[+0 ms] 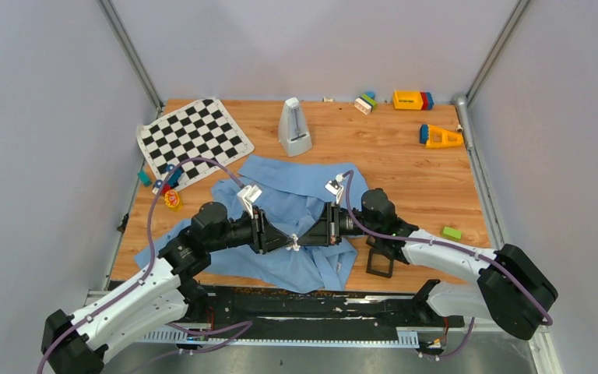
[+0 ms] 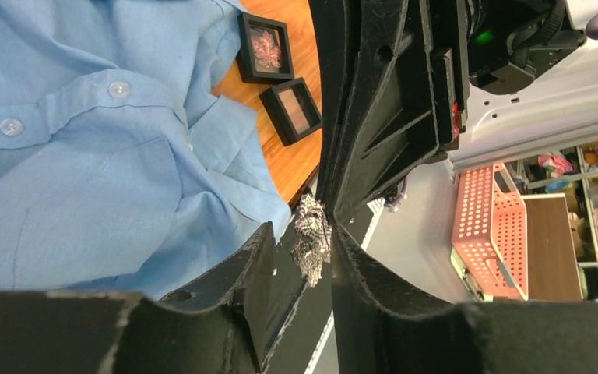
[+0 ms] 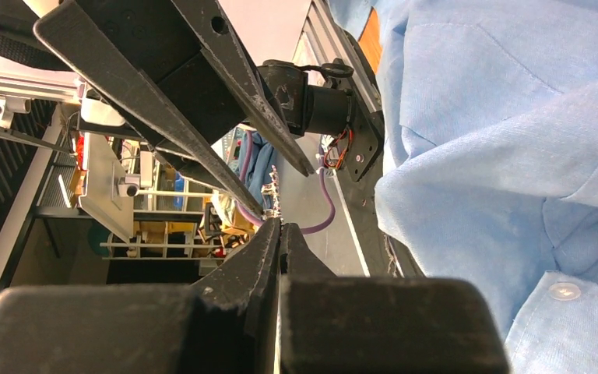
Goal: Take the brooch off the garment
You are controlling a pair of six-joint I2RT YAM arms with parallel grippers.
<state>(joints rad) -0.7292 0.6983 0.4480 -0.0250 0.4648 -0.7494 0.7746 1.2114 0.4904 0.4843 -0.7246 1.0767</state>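
Note:
The blue shirt (image 1: 296, 187) lies crumpled on the wooden table, also in the left wrist view (image 2: 86, 171) and the right wrist view (image 3: 498, 140). The small sparkly silver brooch (image 1: 293, 247) hangs in the air off the cloth, above the shirt. My right gripper (image 1: 302, 240) is shut on the brooch (image 3: 270, 201) at its very tips (image 3: 280, 224). My left gripper (image 1: 284, 243) meets it tip to tip. Its jaws (image 2: 302, 227) are open on either side of the brooch (image 2: 311, 238), which dangles between them.
Two black jewellery boxes (image 2: 264, 48) (image 2: 291, 111) lie beside the shirt, under the right arm (image 1: 380, 262). A metronome (image 1: 294, 127), a chessboard mat (image 1: 195, 139), toy blocks (image 1: 413, 100) (image 1: 441, 137), a green block (image 1: 452, 232) and small toys (image 1: 171, 199) lie around.

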